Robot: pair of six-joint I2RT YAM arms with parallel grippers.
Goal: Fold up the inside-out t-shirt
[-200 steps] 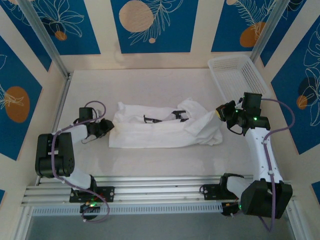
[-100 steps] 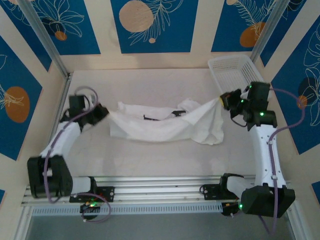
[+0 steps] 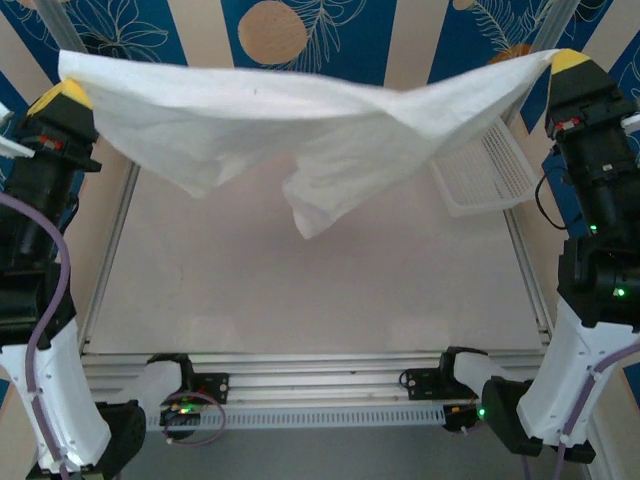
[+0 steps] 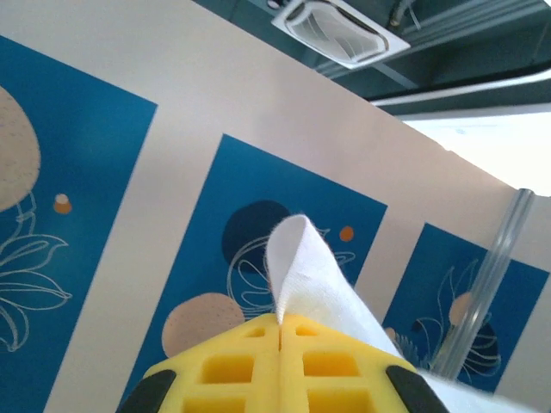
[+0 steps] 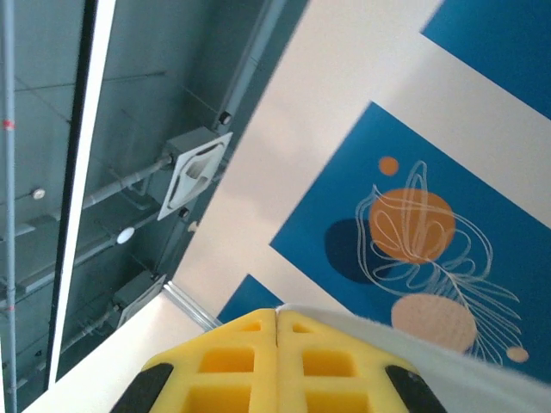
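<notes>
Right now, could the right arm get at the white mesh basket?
Probably not freely: the right gripper is shut on a corner of the t-shirt, stretched high between it and the left gripper. The basket lies close below, partly behind the cloth.

Bright, even light; blown-out glare above and right of the left pincer, which looks slightly soft.

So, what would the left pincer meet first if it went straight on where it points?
Past the shirt corner it pinches, the left pincer probably meets the blue-patterned wall; depth is unclear.
</notes>
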